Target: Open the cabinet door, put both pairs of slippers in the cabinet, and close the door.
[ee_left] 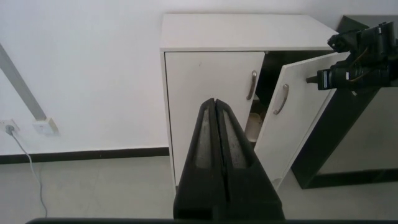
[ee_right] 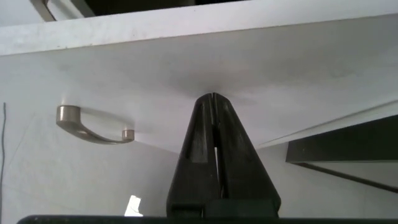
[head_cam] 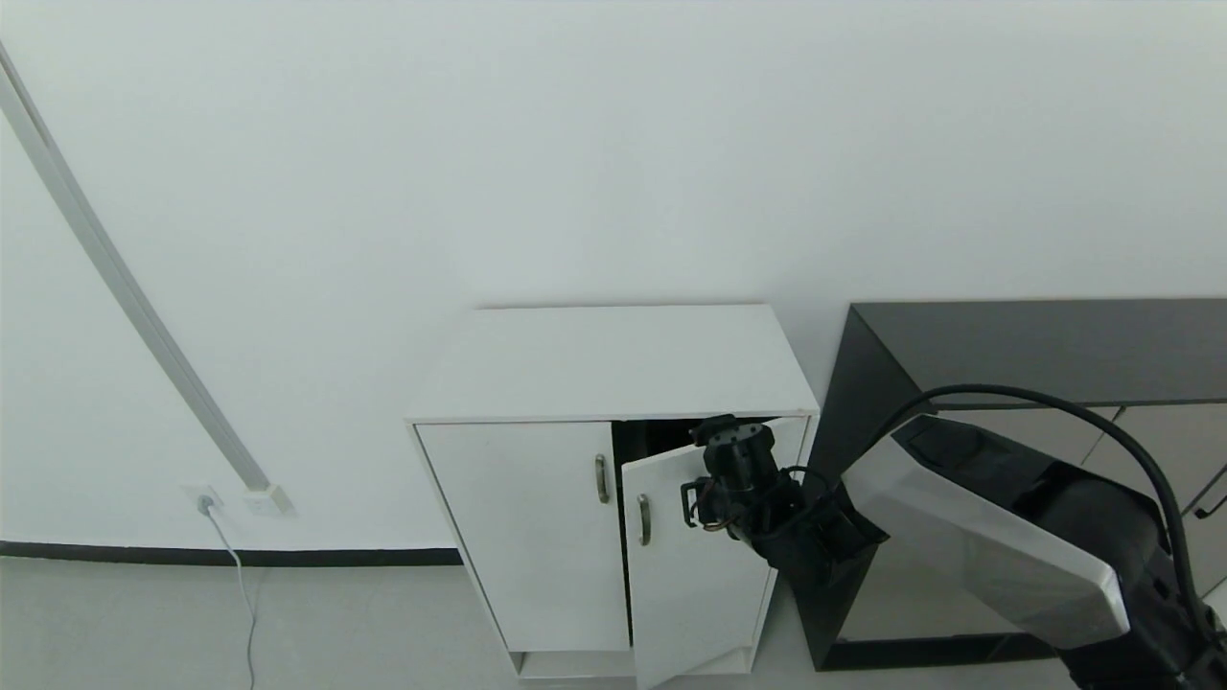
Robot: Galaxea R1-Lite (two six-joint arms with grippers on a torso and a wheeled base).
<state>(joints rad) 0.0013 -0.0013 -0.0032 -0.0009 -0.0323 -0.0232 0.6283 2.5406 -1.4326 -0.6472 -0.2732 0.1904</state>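
A white two-door cabinet (head_cam: 613, 364) stands against the wall. Its left door (head_cam: 522, 537) is closed, and its right door (head_cam: 690, 575) hangs partly ajar, showing a dark gap at the top. Each door carries a metal handle (head_cam: 643, 519) near the centre. My right gripper (head_cam: 711, 431) is shut, and its tips (ee_right: 213, 98) rest against the outer face of the right door (ee_right: 261, 68), near the top edge and beside the handle (ee_right: 93, 124). My left gripper (ee_left: 214, 102) is shut on nothing and held well back from the cabinet (ee_left: 242, 31), facing its front.
A dark glossy unit (head_cam: 959, 355) stands right beside the cabinet. On the left wall, a slanted cable duct (head_cam: 125, 287) runs down to a socket (head_cam: 206, 500), and a cord hangs from it to the grey floor (head_cam: 335, 623).
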